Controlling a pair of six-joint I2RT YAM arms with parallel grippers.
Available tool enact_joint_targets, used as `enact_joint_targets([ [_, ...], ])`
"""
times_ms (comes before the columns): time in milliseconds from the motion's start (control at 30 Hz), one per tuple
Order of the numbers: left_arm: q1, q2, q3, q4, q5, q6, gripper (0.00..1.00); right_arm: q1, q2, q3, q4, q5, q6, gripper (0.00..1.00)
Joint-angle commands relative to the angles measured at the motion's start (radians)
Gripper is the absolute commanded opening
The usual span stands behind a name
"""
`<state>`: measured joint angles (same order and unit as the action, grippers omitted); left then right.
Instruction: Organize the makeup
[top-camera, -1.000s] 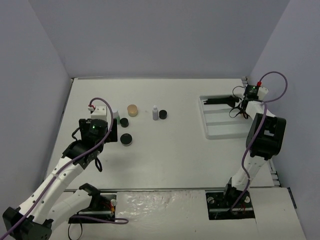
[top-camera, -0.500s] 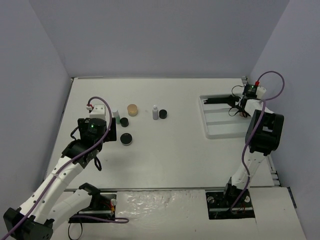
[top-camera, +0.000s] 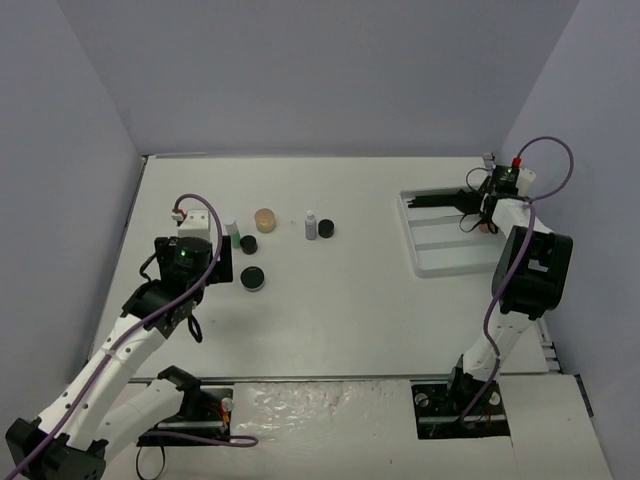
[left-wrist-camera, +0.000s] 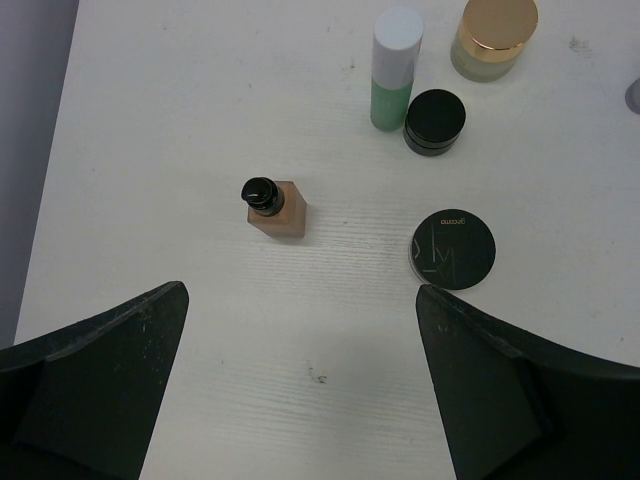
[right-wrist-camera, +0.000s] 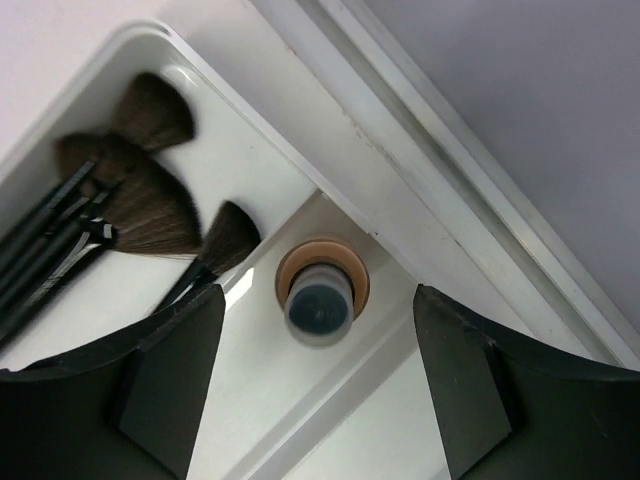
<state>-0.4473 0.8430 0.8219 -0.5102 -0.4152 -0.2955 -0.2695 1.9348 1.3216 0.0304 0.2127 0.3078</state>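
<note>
Left pincer: the left pincer (left-wrist-camera: 302, 290) has its fingers spread wide and holds nothing; it hangs over the table (left-wrist-camera: 150, 100) above the loose cosmetics.
Right pincer: the right pincer (right-wrist-camera: 318, 296) has its fingers apart, one on each side of the stowed bottle (right-wrist-camera: 321, 290), with a gap on both sides; nothing is gripped.
In the tray: the stowed bottle stands upright in a narrow compartment of the tray (top-camera: 450, 250); the brushes (right-wrist-camera: 130, 205) lie in the compartment beside it.
Loose, left side: tan bottle (left-wrist-camera: 275, 210), green bottle (left-wrist-camera: 393, 70), black jar (left-wrist-camera: 435, 122), compact (left-wrist-camera: 453, 249), tan jar (left-wrist-camera: 492, 38).
Loose, mid-table: grey bottle (top-camera: 310, 226) and a second jar (top-camera: 327, 229), just beside each other.
Key relation: the tan bottle stands just ahead of the left fingertips, nearly centred in their gap and apart from the other pieces.
Long axis: vertical, with the dark cap up.
Top view: the tan bottle is hidden under the left arm.
Nearer arm: the left, by far; the right is well apart, over the tray.
Step, judged: one placing is done and the left is lined up for the next pick.
Next move calls for: a straight descent, closing on the square body below the cap.
Risk: a narrow, tall bottle may tip if one finger touches first.
Progress: early, since most pieces are not yet in the tray.
</note>
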Motion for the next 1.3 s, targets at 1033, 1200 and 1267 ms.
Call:
enact_joint_targets([
  [1033, 0.022, -0.065, 0.003, 0.075, -0.006, 0.015, 0.97, 0.839, 0.053, 0.294, 0.017, -0.517, -0.406, 0.87],
  [1200, 0.021, -0.072, -0.004, 0.076, -0.006, 0.020, 0.97, 0.853, 0.143, 0.343, 0.026, -0.510, -0.411, 0.82],
  [1267, 0.021, -0.071, -0.005, 0.078, 0.007, 0.024, 0.97, 0.854, 0.167, 0.350, 0.031, -0.498, -0.412, 0.79],
])
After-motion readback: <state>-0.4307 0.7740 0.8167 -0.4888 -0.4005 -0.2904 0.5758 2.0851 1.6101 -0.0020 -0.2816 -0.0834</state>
